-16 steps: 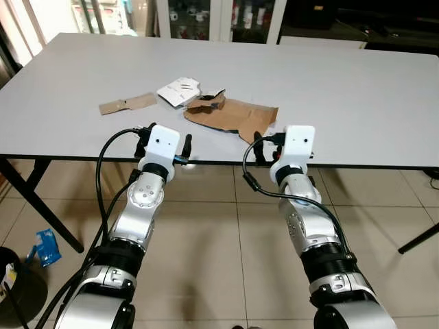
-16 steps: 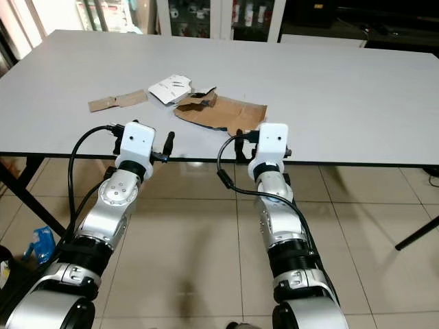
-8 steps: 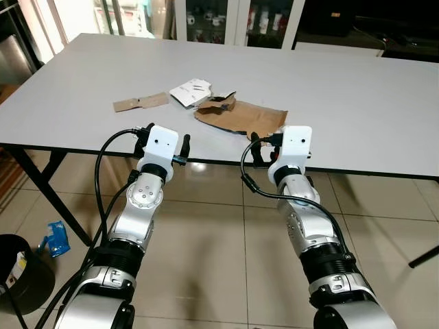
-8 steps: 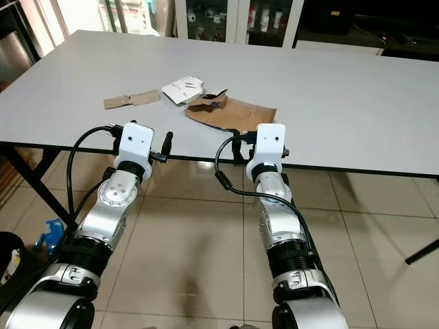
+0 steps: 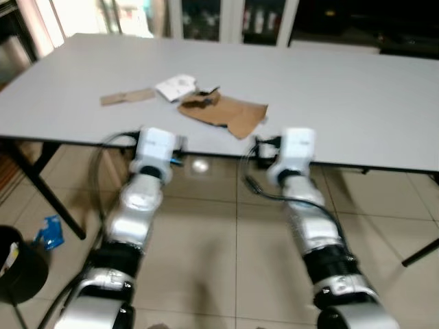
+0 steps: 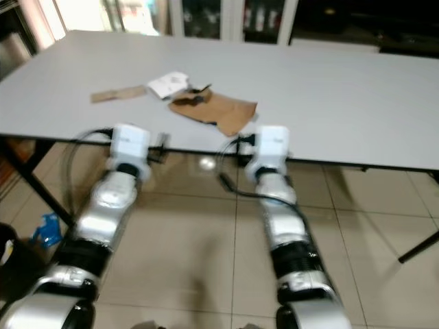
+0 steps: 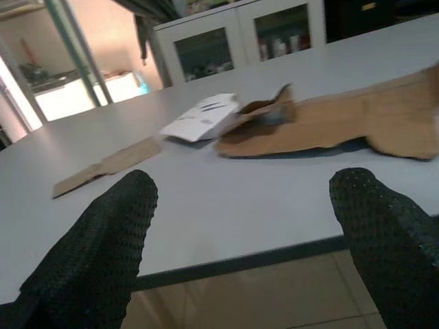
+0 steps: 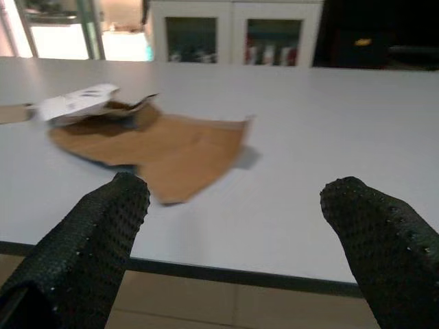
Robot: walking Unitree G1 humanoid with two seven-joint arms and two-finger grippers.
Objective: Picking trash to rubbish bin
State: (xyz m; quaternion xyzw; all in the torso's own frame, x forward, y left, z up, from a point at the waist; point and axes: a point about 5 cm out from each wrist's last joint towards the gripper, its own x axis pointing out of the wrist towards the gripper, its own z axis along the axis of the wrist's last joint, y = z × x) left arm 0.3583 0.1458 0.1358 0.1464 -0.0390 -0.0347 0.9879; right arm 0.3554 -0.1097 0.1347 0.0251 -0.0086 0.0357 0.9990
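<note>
A flattened brown paper bag lies on the grey table close to its front edge. Just behind it sits a crumpled white paper, and a brown cardboard strip lies further left. My left gripper is open at the table's front edge, a little above the top, facing the strip and the white paper. My right gripper is open too, at the same edge, with the brown bag straight ahead and a short way off. Neither holds anything. The head views are blurred.
A black rubbish bin stands on the tiled floor at the lower left, with a blue wrapper beside it. Dark table legs slant down at the left and far right. Glass-door cabinets stand behind the table.
The whole picture has shifted and blurred, so the camera has moved. Both arms keep the same raised pose at the table edge, fingers still apart. The trash lies where it was.
</note>
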